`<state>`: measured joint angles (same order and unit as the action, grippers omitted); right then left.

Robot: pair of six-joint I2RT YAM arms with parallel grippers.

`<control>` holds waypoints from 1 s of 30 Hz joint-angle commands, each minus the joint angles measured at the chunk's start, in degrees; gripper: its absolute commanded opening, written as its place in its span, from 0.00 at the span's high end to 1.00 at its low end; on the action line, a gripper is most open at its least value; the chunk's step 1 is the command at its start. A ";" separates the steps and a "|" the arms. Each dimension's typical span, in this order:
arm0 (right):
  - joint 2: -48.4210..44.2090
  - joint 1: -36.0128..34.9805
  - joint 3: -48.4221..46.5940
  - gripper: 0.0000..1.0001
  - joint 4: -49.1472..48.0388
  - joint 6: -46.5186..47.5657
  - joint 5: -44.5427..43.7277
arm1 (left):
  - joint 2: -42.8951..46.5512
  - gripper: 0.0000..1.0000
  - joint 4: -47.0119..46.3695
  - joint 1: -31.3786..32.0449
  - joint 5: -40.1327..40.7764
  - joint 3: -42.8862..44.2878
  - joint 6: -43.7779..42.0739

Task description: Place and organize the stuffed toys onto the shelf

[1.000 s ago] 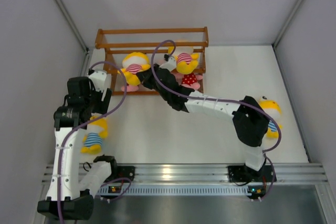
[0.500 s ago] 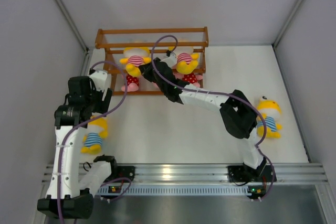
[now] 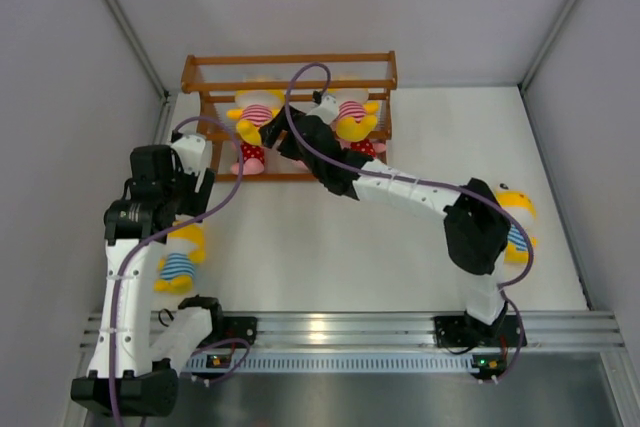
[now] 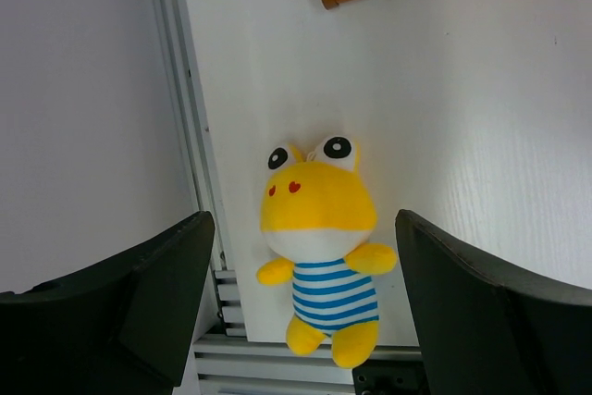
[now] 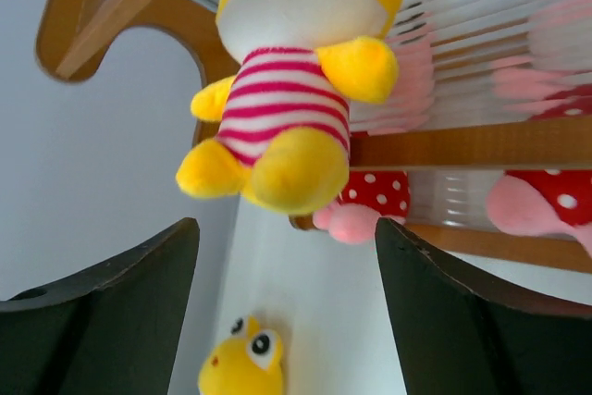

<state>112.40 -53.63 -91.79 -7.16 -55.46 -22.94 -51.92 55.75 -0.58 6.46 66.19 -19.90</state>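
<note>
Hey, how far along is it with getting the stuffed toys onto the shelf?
Done: two pink-striped yellow toys sit on the shelf's upper tier, with pink dotted ones below. In hand: nothing. The right claw is open by the left pink-striped toy; the left claw is open above a blue-striped toy on the table. Left: that toy and another blue-striped one beside the right arm.

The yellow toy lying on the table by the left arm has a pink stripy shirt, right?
Not quite. The yellow toy lying on the table by the left arm has a blue-striped shirt, not a pink one. The left wrist view shows it clearly.
</note>
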 commanded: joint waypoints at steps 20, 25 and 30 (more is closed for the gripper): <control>-53.59 17.38 36.06 0.26 46.45 16.17 -12.75 | 1.30 0.15 4.00 0.23 2.58 -5.80 -4.52; -55.89 19.88 38.26 0.26 43.64 17.23 -10.73 | 1.13 0.11 5.69 -1.35 3.47 -15.47 -8.57; -54.57 19.88 36.95 0.26 43.11 19.60 -9.14 | -2.83 0.13 1.75 -13.18 -4.32 -16.45 -12.61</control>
<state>58.17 -34.00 -53.01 37.65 -38.00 -34.06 -54.02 60.51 -7.79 6.76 48.25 -28.71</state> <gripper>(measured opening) 0.741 0.872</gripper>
